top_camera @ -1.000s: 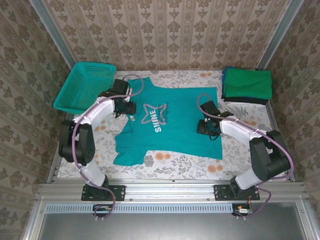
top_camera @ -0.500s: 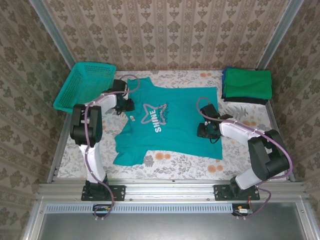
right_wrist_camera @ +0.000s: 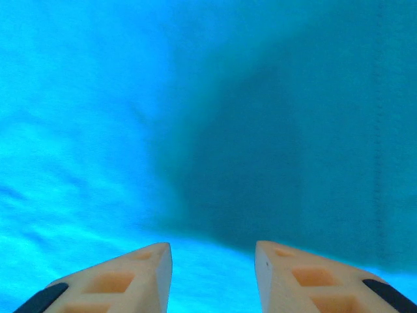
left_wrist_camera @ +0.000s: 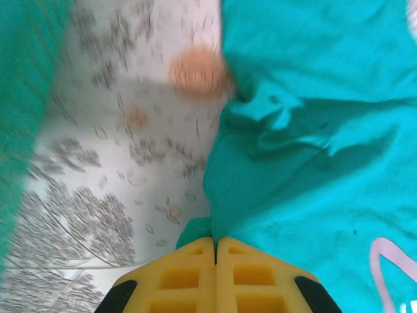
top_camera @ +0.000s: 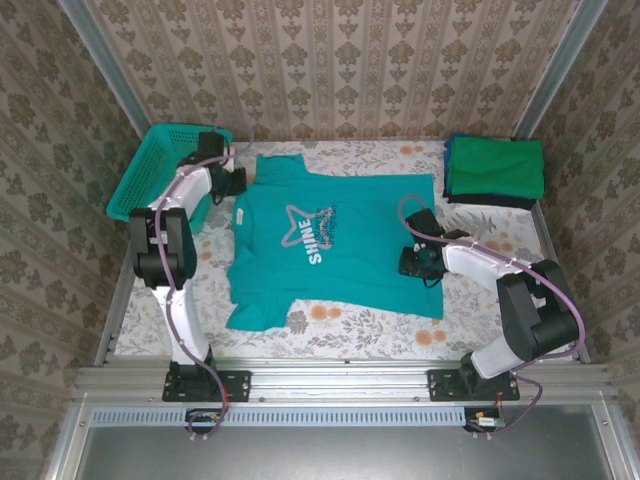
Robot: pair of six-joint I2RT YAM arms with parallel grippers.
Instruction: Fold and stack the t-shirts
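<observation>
Teal tee (top_camera: 350,230) lies crosswise, collar leftward; left end effector (left_wrist_camera: 215,241) pinches it; right end effector (right_wrist_camera: 213,251) open.

Worktop (top_camera: 480,330): covered in a floral-patterned cloth.
Middle: teal t-shirt (top_camera: 345,275) spread flat, print up.
Far right corner: folded t-shirts (top_camera: 495,168) stacked, green on top, dark below.
Far left edge: teal basket (top_camera: 160,175), tilted.

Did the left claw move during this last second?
Yes. The left claw shifted away from the arm bases and leftward, ending closer to the teal basket, shut on the teal t-shirt at its shoulder edge.
</observation>
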